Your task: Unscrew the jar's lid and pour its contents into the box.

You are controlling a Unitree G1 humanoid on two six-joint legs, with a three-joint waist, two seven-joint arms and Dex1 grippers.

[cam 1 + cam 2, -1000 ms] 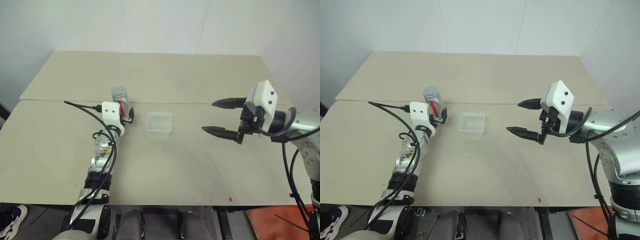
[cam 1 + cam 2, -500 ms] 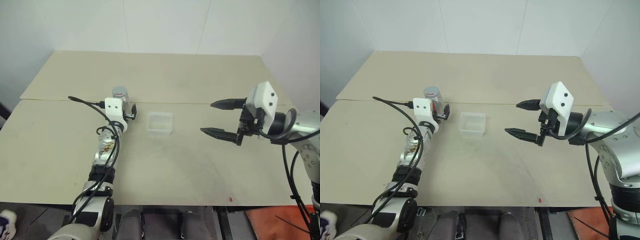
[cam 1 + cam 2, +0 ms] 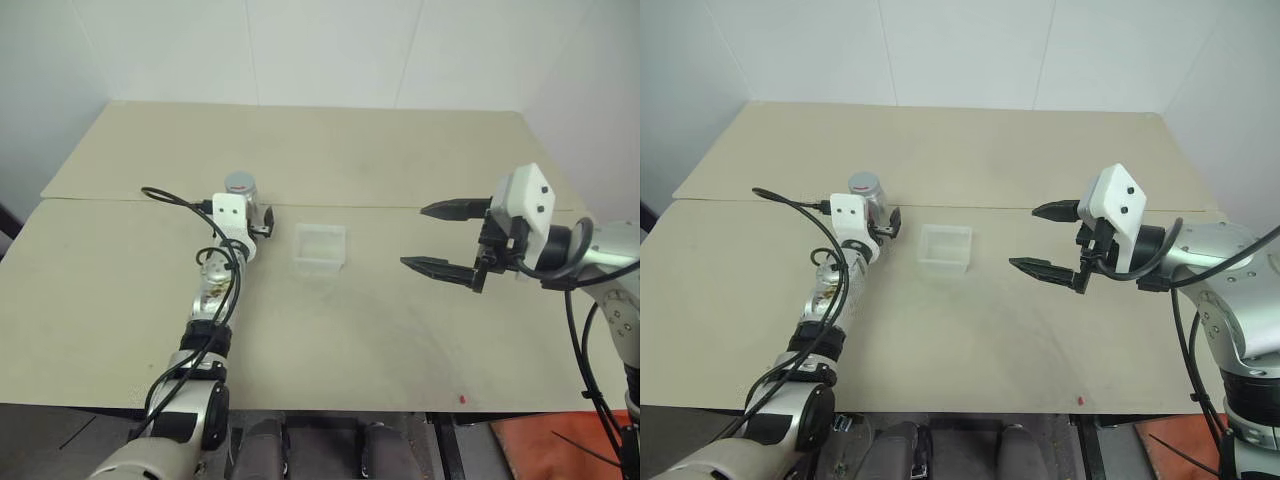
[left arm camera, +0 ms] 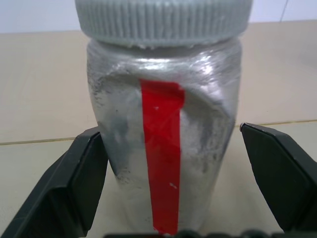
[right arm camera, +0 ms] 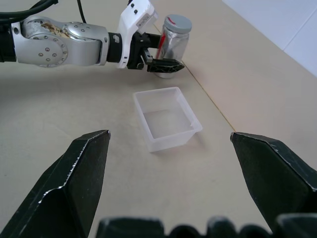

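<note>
Reaching farther across the table than a second ago, the left gripper [image 3: 262, 222] now has the jar [image 4: 163, 134] standing between its two black fingers [image 4: 74, 186], the arm stretched out straighter behind it. Its jaws are spread wide on either side of the jar; on one side there is a clear gap, on the other the finger sits just beside the dented silvery wall, and whether it touches cannot be told. The jar is upright on the table [image 3: 330, 330], a red stripe running down the side that faces the wrist, and the ribbed grey lid [image 4: 163, 20] is still on it. The contents cannot be seen through the metal-looking wall. Just beyond the gripper's outer finger, toward the other arm, sits the clear box [image 5: 166, 119], upright, apart from the jar. The right gripper [image 3: 440, 238] has kept its place above the table, well apart from the box and pointing toward it, its jaws spread wide with nothing between them.
</note>
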